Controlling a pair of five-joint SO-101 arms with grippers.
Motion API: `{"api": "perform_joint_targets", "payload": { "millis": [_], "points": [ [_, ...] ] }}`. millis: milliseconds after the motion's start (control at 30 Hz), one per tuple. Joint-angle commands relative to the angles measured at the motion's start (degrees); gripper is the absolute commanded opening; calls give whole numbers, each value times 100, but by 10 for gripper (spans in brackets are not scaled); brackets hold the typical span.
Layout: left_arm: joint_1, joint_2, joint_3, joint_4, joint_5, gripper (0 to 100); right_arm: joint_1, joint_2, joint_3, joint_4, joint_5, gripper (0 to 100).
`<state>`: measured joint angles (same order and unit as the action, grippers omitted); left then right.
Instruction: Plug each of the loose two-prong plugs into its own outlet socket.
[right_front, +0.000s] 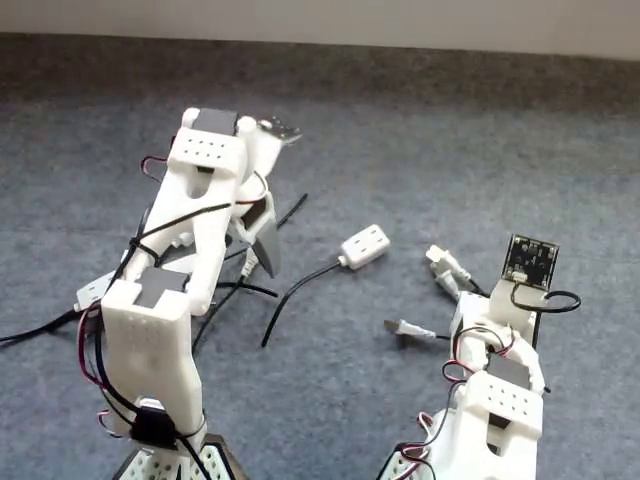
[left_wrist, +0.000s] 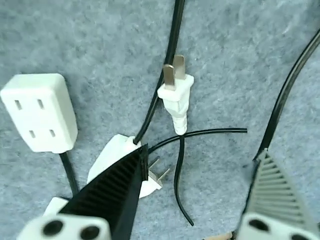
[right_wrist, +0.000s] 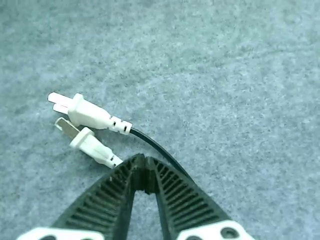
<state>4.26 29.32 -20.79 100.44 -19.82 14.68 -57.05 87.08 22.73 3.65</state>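
In the left wrist view a white two-prong plug (left_wrist: 176, 95) lies on the grey carpet, prongs pointing away from me. A second white plug (left_wrist: 122, 162) lies partly under my black finger (left_wrist: 117, 192). My left gripper (left_wrist: 202, 152) hangs open above them, holding nothing. A white outlet socket (left_wrist: 40, 112) rests beside it. In the right wrist view two white plugs (right_wrist: 92, 114) (right_wrist: 90, 145) lie side by side just beyond my right gripper (right_wrist: 145, 162), which is shut. In the high view another outlet socket (right_front: 365, 245) sits mid-carpet, with the plug pair (right_front: 445, 268) to its right.
Black cords (left_wrist: 170, 55) cross the carpet under the left arm (right_front: 200, 230). A further small plug-like piece (right_front: 408, 328) lies on a cord near the right arm (right_front: 500, 390). Open carpet stretches behind the socket toward the far edge.
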Motion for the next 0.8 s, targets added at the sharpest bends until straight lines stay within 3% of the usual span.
{"api": "perform_joint_targets", "payload": {
  "millis": [0,333,767],
  "points": [
    [-84,-321,356,-501,-26,326,40,-48,-40,-119,-53,9],
    [-66,-321,1059,-1749,229,326,40,-48,-40,-119,-62,9],
    [409,-312,1349,-1793,519,325,40,-48,-40,-119,-62,9]
  ]
}}
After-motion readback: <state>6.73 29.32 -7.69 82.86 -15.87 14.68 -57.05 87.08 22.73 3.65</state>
